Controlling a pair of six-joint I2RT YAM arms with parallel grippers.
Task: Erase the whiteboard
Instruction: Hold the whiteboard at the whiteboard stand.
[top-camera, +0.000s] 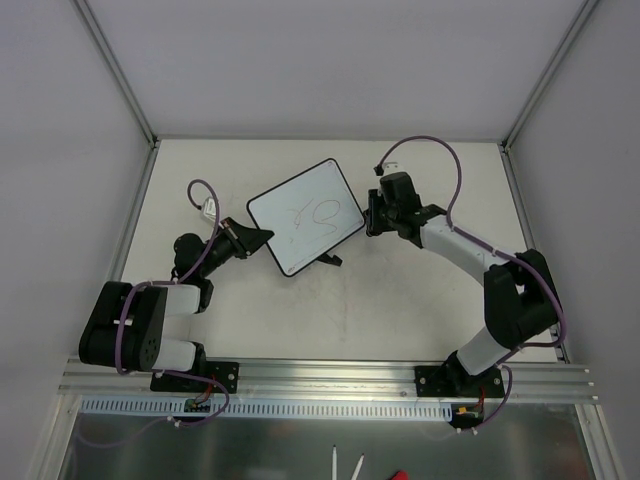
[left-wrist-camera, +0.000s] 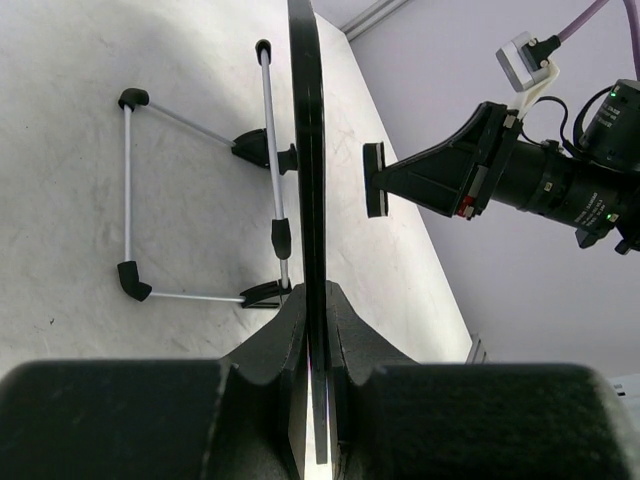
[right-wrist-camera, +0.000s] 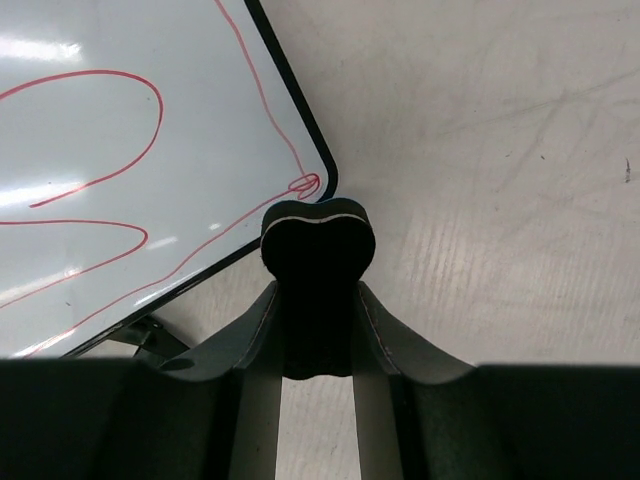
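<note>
The whiteboard is a white board with a black rim and red scribbles, held tilted above the table. My left gripper is shut on its left edge; in the left wrist view the board shows edge-on between the fingers. My right gripper is shut on a small black bone-shaped eraser at the board's right corner. The eraser's end sits by the red loop at that corner. The eraser also shows in the left wrist view, just off the board's face.
The board's wire stand with black feet hangs behind the board over the white table. A foot pokes out below the board's lower edge. Metal frame posts and grey walls enclose the table.
</note>
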